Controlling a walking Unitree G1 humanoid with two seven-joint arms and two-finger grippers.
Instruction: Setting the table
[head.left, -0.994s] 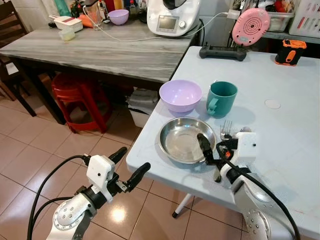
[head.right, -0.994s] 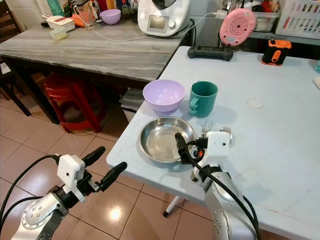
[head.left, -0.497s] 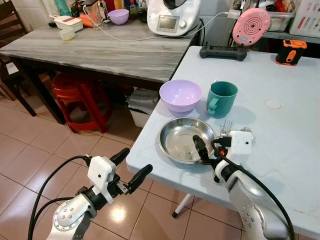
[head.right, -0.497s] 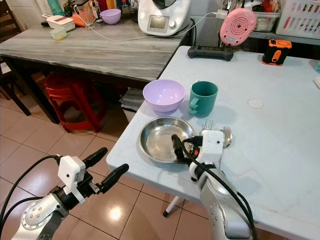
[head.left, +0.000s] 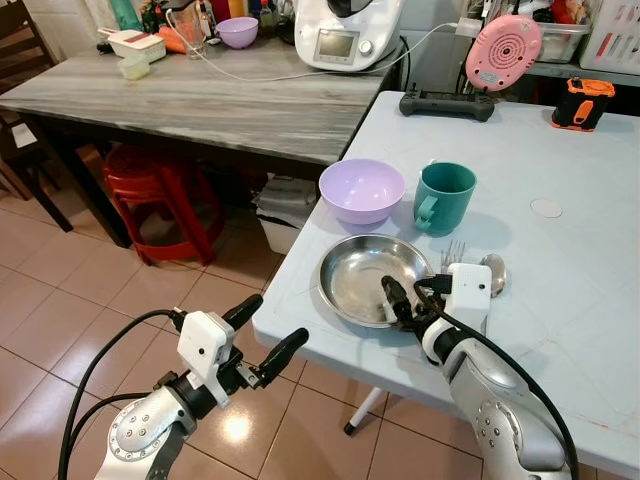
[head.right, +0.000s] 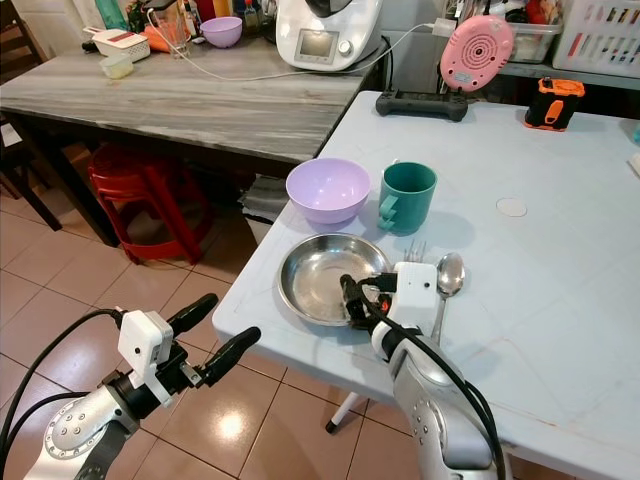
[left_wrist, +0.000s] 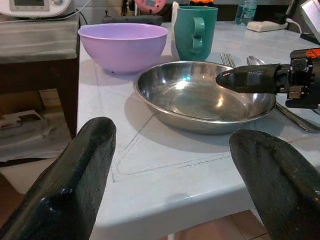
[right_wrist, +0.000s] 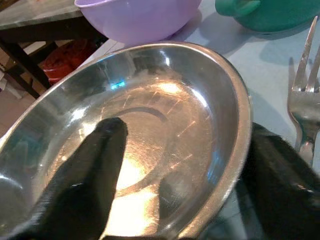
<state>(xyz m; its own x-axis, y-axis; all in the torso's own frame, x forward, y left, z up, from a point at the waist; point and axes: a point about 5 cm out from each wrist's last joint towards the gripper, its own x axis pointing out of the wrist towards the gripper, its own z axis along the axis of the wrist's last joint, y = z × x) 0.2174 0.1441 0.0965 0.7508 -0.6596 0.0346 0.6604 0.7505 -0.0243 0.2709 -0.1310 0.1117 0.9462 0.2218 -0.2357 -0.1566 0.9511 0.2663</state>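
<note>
A steel plate (head.left: 358, 272) lies near the front left corner of the pale blue table (head.left: 560, 240). Behind it stand a purple bowl (head.left: 360, 188) and a green mug (head.left: 443, 196). A fork (head.left: 452, 254) and a spoon (head.right: 448, 274) lie just right of the plate. My right gripper (head.left: 404, 301) is open and straddles the plate's right rim (right_wrist: 235, 100), with one finger (right_wrist: 100, 165) inside the plate and the other outside by the fork (right_wrist: 302, 95). My left gripper (head.left: 270, 322) is open, just above table height at the table corner, above the floor, pointing at the plate (left_wrist: 200, 95).
A grey wood-grain table (head.left: 200, 95) stands to the left with a red stool (head.left: 150, 185) under it. A kitchen machine (head.left: 345, 30), a pink device (head.left: 500, 50), a black controller (head.left: 445, 103) and an orange gadget (head.left: 580, 100) sit along the back.
My right gripper has slid left from over the fork and spoon to the plate's right rim, uncovering the spoon. The left arm has barely moved.
</note>
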